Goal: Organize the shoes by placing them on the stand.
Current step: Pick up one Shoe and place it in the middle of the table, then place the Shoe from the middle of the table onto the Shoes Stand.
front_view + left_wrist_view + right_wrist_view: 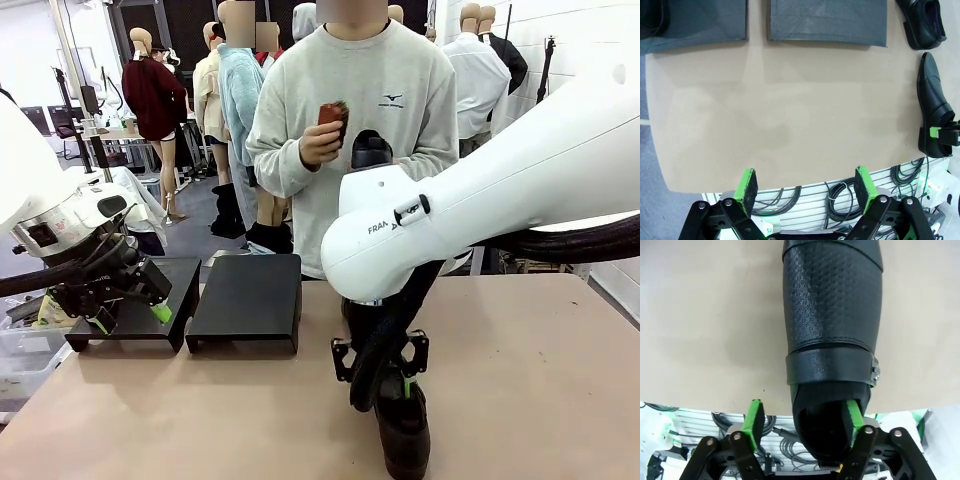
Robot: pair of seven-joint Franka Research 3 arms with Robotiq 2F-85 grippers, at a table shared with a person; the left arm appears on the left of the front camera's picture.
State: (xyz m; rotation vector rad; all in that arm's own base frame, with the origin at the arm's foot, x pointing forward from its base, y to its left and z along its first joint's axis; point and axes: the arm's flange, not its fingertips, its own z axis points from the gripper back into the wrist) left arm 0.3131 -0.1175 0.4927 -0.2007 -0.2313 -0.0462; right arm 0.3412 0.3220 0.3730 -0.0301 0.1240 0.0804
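One shoe [832, 305] lies at lower centre, the right gripper [804, 412] parted at its heel: seat both pads squarely before closing, then carry to the stand [245, 295] at centre-left; left gripper [805, 185] hangs wide.

I have the left riser [140, 300] and the right riser [247, 300] side by side on the table's [520, 380] left half. A shoe [405, 435] lies to their right by my edge, and a second shoe [925, 22] lies behind it, beside the right riser.
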